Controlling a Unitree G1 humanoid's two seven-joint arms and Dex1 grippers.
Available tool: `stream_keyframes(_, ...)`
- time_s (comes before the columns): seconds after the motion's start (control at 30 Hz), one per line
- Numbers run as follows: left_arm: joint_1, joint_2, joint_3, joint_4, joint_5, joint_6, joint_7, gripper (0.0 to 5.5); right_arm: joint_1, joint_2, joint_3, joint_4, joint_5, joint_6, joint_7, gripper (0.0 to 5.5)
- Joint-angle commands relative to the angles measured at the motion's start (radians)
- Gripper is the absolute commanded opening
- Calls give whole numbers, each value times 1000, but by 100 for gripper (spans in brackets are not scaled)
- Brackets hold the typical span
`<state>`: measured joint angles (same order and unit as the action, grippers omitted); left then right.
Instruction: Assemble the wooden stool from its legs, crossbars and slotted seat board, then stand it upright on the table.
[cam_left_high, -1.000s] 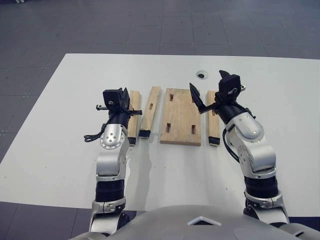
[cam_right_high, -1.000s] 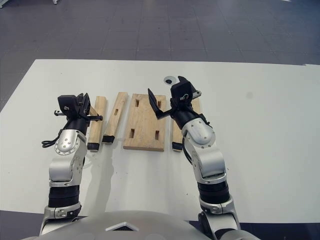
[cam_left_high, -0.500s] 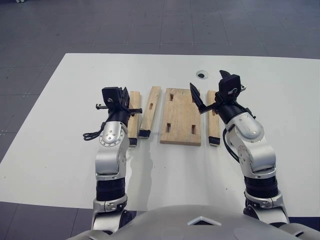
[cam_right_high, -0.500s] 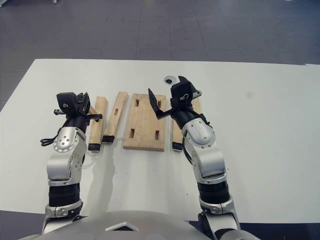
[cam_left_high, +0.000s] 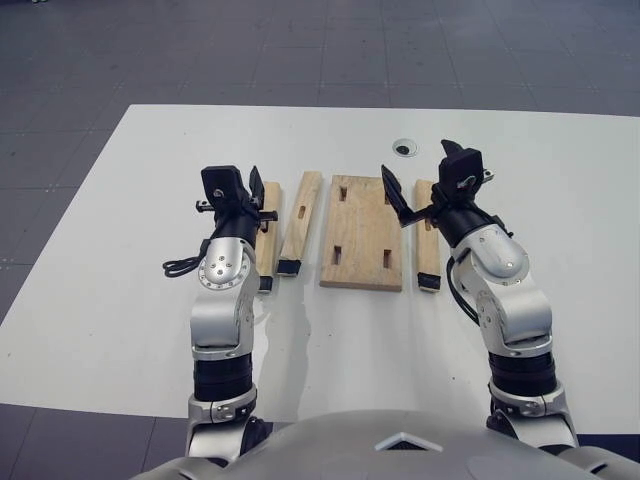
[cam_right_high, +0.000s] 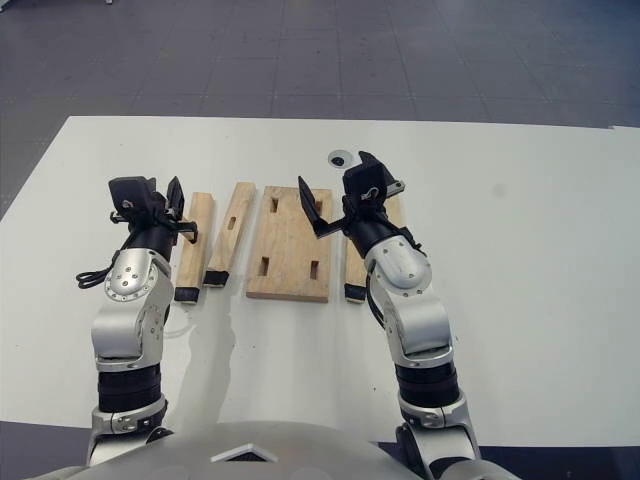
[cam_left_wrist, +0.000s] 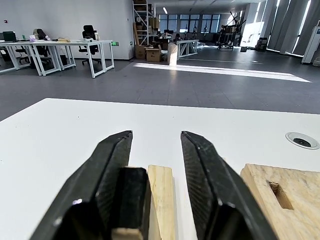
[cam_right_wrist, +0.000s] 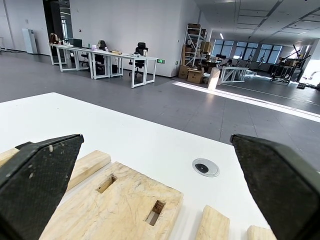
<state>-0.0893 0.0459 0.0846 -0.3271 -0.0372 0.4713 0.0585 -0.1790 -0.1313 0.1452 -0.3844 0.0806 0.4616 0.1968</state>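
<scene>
Left eye view: seat board (cam_left_high: 362, 232) lies flat mid-frame on the table (cam_left_high: 560, 200), with two legs (cam_left_high: 301, 222) left of it and a third leg (cam_left_high: 426, 245) right of it. Left gripper (cam_left_high: 240, 192) hovers open over the outer left leg (cam_left_high: 270, 245). Right gripper (cam_left_high: 420, 170) gapes wide above the board's right edge.

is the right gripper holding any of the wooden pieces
No, the right gripper is wide open with nothing between its fingers, poised over the slotted seat board, which lies flat on the table.
</scene>
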Motion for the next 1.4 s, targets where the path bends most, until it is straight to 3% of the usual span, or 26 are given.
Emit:
stream_keyframes(0.03,-94,18,28,-97,-9,95,14,246,-13,3,1,-3,-5,12,-3,550)
stream_keyframes(0.23,-320,95,89,-276,-26,390,8,246,-8,8,-3,-3,-4,12,-8,550)
stream_keyframes(0.33,-434,116,127,-236,-73,524,-18,246,-2,16,2,-3,-9,11,-18,550)
stream_keyframes(0.5,-469,124,166,-58,-112,587,-44,246,-12,24,4,7,-10,8,-24,550)
stream_keyframes(0.67,-492,87,195,-43,-163,622,-45,246,-20,21,-1,11,-8,7,-23,550)
stream_keyframes(0.87,-751,154,242,-98,-193,656,-27,246,-19,19,-1,9,-10,7,-22,550)
stream_keyframes(0.93,-681,146,246,-92,-206,704,-41,246,-20,17,0,10,-10,5,-20,550)
stream_keyframes(1.03,-415,69,214,-55,-251,737,-89,246,-24,16,-2,11,-9,4,-18,550)
stream_keyframes(1.17,-177,-34,192,28,-258,634,-93,246,-34,17,-5,17,-8,2,-19,550)
stream_keyframes(1.4,-297,-34,252,-16,-302,513,-50,246,-18,26,3,7,-8,8,-27,550)
